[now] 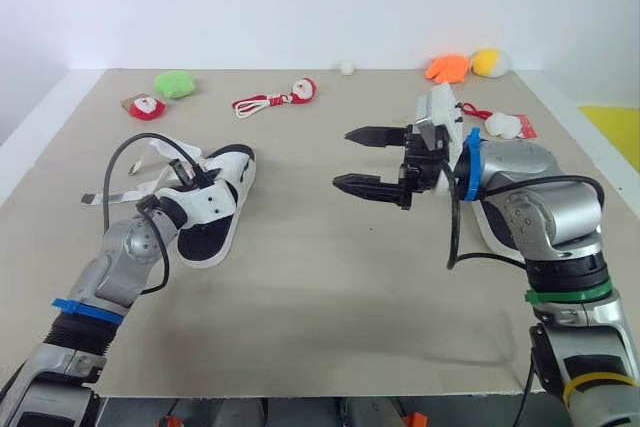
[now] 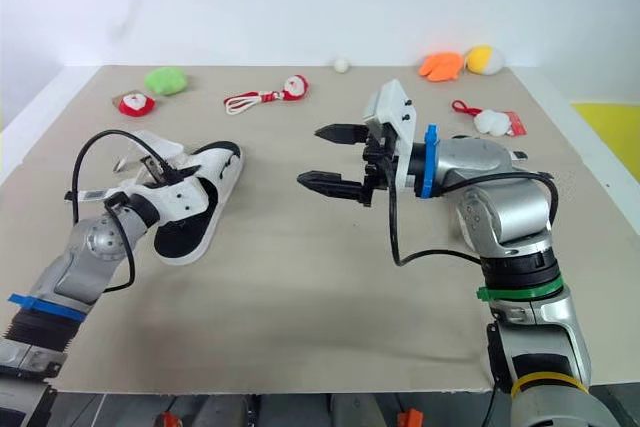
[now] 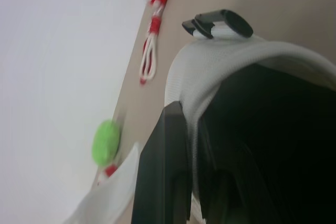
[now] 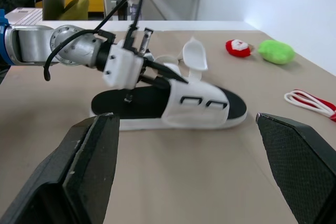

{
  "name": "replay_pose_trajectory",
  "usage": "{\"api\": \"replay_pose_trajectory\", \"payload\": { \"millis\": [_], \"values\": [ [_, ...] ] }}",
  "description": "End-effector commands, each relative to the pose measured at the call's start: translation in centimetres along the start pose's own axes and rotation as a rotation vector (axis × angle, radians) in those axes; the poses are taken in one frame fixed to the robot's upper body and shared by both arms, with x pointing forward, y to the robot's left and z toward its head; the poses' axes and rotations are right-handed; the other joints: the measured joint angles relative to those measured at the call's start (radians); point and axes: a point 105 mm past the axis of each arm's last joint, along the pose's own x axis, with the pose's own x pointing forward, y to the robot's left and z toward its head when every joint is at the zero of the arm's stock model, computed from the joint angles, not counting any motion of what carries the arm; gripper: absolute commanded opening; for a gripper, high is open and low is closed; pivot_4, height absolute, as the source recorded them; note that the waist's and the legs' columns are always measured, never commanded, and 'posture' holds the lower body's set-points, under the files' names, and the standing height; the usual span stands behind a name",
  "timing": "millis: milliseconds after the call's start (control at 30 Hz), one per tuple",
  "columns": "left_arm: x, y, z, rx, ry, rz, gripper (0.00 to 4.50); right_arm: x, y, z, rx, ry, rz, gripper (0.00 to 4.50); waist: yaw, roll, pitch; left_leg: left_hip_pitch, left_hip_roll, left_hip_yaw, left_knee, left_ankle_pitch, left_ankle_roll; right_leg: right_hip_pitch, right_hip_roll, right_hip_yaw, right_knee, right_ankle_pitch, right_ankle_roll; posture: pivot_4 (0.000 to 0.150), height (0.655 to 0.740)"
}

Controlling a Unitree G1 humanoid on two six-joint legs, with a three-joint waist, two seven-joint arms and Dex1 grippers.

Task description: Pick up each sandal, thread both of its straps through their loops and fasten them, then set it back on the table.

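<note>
White-and-black sandal (image 1: 215,209) lies flat on the tabletop (image 1: 320,297) (robot's left side), left gripper (image 1: 192,177) fingers clamped on its white upper. Right gripper (image 1: 342,158) hovers mid-table, forearm level, fingers wide apart, pointing toward the sandal.

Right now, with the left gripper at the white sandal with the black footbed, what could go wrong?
The left gripper meets the white sandal with the black footbed only at its upper's edge, so lifting could tip or drop it. Its loose white straps lie near the left arm's black cable and could snag. The open right gripper might shove the sandal while approaching.
</note>
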Motion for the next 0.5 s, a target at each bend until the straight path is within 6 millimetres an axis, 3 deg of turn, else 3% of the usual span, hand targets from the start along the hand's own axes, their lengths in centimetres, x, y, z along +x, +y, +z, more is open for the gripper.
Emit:
{"api": "replay_pose_trajectory", "payload": {
  "millis": [33, 267, 500],
  "values": [
    [-0.4, 2.9, 3.1, 0.092, -0.208, 0.023, 0.02, -1.3, -1.0, 2.0, -0.045, -0.041, -0.035, 4.50, 0.000, 0.000, 0.000, -0.001, 0.000, 0.000, 0.000, 0.000, 0.000, -0.001, 0.000, 0.000, 0.000, 0.000, -0.001, 0.150, 0.7400],
    [-2.9, 1.0, 7.6, 0.252, -0.598, -0.160, 0.02, -3.6, -1.2, 2.5, 0.021, -0.040, -0.021, 4.50, 0.000, 0.000, 0.001, -0.003, -0.001, 0.001, -0.002, 0.000, 0.000, -0.002, -0.003, 0.000, -0.002, 0.003, -0.006, 0.150, 0.7400],
    [-4.7, -2.2, 10.3, 0.318, -0.873, -0.319, 0.02, -6.0, 0.1, 0.7, 0.122, 0.029, 0.028, 4.50, 0.001, 0.000, 0.001, -0.003, -0.002, 0.001, -0.002, 0.000, 0.000, -0.002, -0.003, 0.000, -0.002, 0.003, -0.005, 0.150, 0.7400]
  ]
}}
